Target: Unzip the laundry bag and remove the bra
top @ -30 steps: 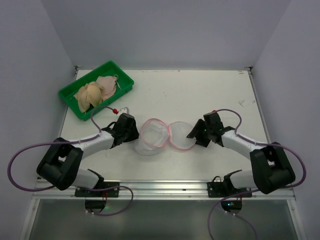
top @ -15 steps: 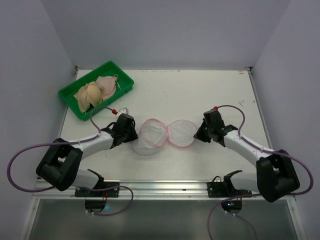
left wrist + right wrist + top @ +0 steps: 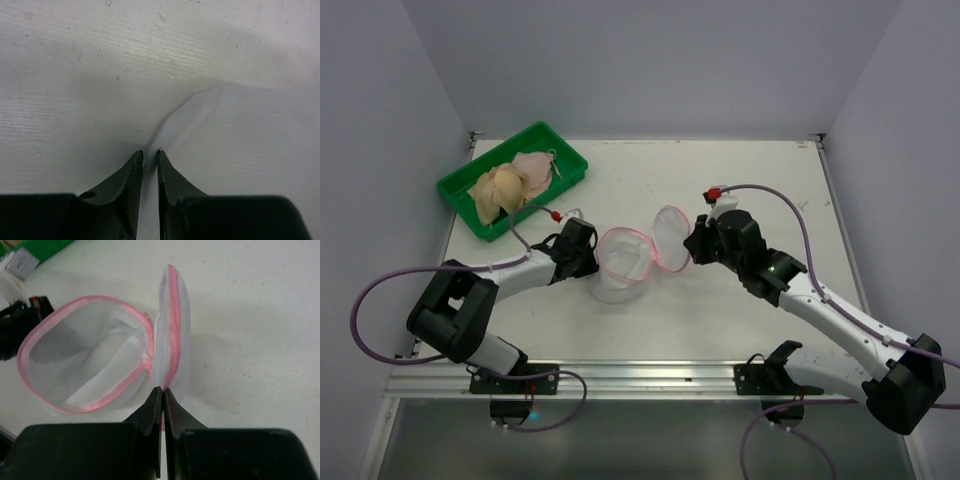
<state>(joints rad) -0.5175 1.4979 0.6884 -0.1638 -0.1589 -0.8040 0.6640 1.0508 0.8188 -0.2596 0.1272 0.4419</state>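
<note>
The laundry bag [image 3: 620,268], white mesh with pink zipper trim, lies unzipped in the middle of the table. Its mouth [image 3: 85,357] gapes wide and I see only mesh inside. My right gripper [image 3: 688,246] [image 3: 163,389] is shut on the pink rim of the bag's loose half [image 3: 670,232], which it holds upright on edge. My left gripper [image 3: 594,262] [image 3: 149,152] is at the bag's left side, jaws nearly together with a fold of white mesh [image 3: 235,135] pinched between them. The bra [image 3: 508,184], beige and pale pink, lies in the green tray [image 3: 465,212].
The green tray stands at the back left of the white table [image 3: 740,190]; a corner of it shows in the right wrist view [image 3: 42,249]. Grey walls close the table in at the back and on both sides. Cables loop beside both arm bases.
My right gripper closed on the right half's rim and swung it up and to the left until it stood on edge. My left gripper's jaws narrowed onto the mesh.
</note>
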